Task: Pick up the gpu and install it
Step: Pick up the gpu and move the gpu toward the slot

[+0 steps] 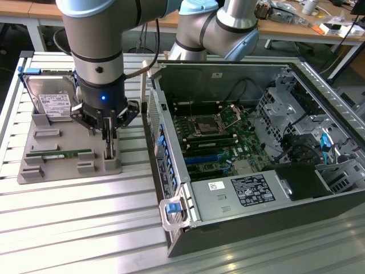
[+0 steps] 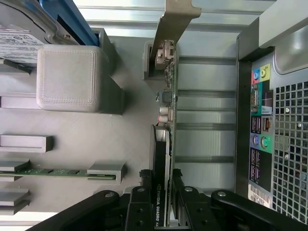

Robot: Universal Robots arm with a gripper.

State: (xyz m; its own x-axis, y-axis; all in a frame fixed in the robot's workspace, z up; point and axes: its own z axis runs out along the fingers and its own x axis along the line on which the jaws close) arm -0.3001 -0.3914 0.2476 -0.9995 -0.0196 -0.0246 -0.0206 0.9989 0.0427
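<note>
Standing on edge in the grey holder [image 2: 130,137], the gpu [image 2: 161,149] runs lengthwise away from the gripper [image 2: 162,177]; the jaws clench its flat faces at one end.

gpu [image 2: 160,144] partly behind end effector [image 2: 161,175]

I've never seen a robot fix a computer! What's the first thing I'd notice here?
The big robot arm stands out first. It reaches down over the grey tray on the exterior view's left, its tool shut on the gpu, which stands on edge on the tray. On the exterior view's right lies the opened computer case, its green motherboard showing.
</note>
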